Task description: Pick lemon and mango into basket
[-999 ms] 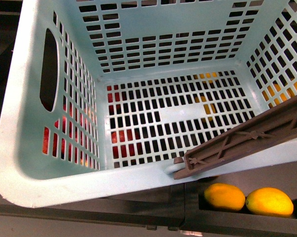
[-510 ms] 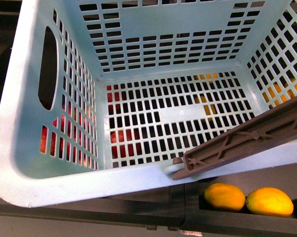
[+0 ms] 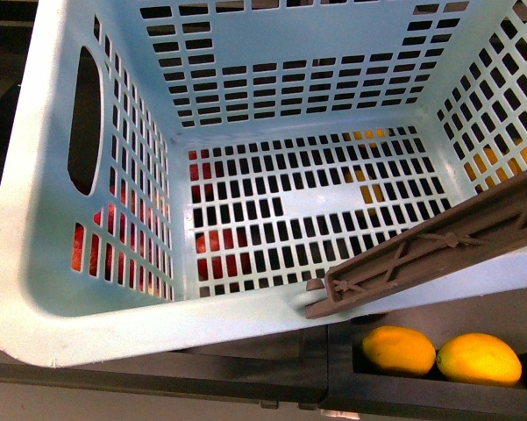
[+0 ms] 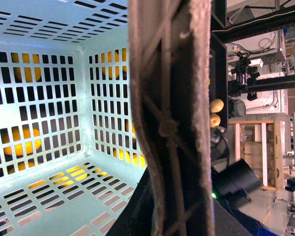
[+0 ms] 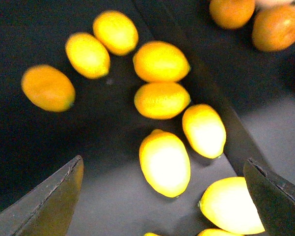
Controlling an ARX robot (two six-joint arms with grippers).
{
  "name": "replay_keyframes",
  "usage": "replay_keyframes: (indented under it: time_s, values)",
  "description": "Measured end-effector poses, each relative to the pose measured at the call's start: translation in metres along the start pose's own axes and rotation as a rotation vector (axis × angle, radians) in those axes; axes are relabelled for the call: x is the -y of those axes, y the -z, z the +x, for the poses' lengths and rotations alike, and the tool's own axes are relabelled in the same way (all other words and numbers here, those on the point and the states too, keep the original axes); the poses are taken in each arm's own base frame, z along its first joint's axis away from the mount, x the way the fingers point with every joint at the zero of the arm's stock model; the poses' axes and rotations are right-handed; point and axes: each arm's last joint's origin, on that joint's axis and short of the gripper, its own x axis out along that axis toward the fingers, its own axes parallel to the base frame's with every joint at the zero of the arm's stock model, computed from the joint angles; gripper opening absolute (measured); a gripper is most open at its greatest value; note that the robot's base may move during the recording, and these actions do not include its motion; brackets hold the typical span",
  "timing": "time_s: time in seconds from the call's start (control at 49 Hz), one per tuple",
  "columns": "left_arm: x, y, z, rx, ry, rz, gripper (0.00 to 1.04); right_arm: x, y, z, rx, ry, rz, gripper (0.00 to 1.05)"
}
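Observation:
The light teal basket fills the front view, tilted, with nothing inside it. Its brown handle crosses the lower right corner. My left gripper is shut on that handle, which runs up the middle of the left wrist view. My right gripper is open above several yellow lemons on a dark surface. One lemon lies between its fingers, not touched. I cannot pick out a mango for sure.
Two yellow-orange oval fruits lie in a dark bin below the basket's near rim. Red fruits show through the basket floor. Oranges lie beyond a dark divider in the right wrist view.
The basket has barely moved in the front view. The handle stays in my left gripper.

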Motion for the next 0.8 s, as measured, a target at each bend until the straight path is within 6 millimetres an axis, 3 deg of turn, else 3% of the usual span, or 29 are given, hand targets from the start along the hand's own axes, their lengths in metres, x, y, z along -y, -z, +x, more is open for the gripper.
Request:
replay_keyframes:
  time_s: [0.102,0.286,0.591,0.795]
  values:
    - [0.0,0.0,0.0,-0.001,0.0,-0.001,0.05,0.002,0.02,0.041,-0.116,0.005,-0.018,0.96]
    - [0.0,0.0,0.0,0.001,-0.001,0.0,0.05,-0.001,0.045,0.089,-0.242,0.012,-0.027,0.96]
    - [0.0,0.0,0.0,0.0,0.0,0.0,0.05,-0.009,0.037,0.134,-0.246,0.014,-0.015,0.96]
    - [0.0,0.0,0.0,0.0,0.0,0.0,0.05,-0.008,0.04,0.151,-0.27,0.026,0.002,0.96]
